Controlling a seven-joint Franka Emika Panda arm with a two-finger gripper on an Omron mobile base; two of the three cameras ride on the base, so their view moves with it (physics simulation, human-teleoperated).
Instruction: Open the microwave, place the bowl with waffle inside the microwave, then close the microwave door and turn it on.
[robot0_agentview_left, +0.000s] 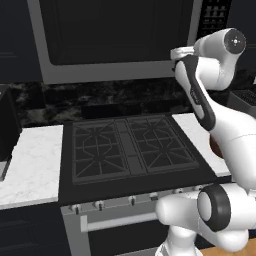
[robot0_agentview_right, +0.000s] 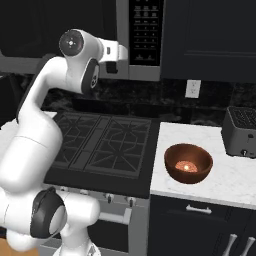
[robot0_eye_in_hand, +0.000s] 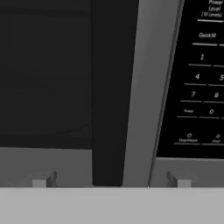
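The microwave (robot0_agentview_left: 100, 72) hangs above the stove with its door shut. In the hand view the microwave door (robot0_eye_in_hand: 43, 78) is dark glass, with a dark vertical handle (robot0_eye_in_hand: 109, 87) along its right edge and the black button panel (robot0_eye_in_hand: 201, 78) beyond a grey strip. My gripper (robot0_eye_in_hand: 111, 181) is open, one fingertip on each side of the handle's lower end, close to the door. The gripper (robot0_agentview_left: 176, 54) (robot0_agentview_right: 122, 54) is raised at the microwave's lower right. The copper-brown bowl (robot0_agentview_right: 188, 162) with the waffle (robot0_agentview_right: 186, 166) sits on the white counter right of the stove.
A black gas stove (robot0_agentview_right: 100, 142) lies under the microwave. A toaster (robot0_agentview_right: 242, 132) stands on the counter (robot0_agentview_right: 225, 185) behind and right of the bowl. White counter (robot0_agentview_left: 35, 165) lies left of the stove, with a dark appliance (robot0_agentview_left: 7, 125) at its far end.
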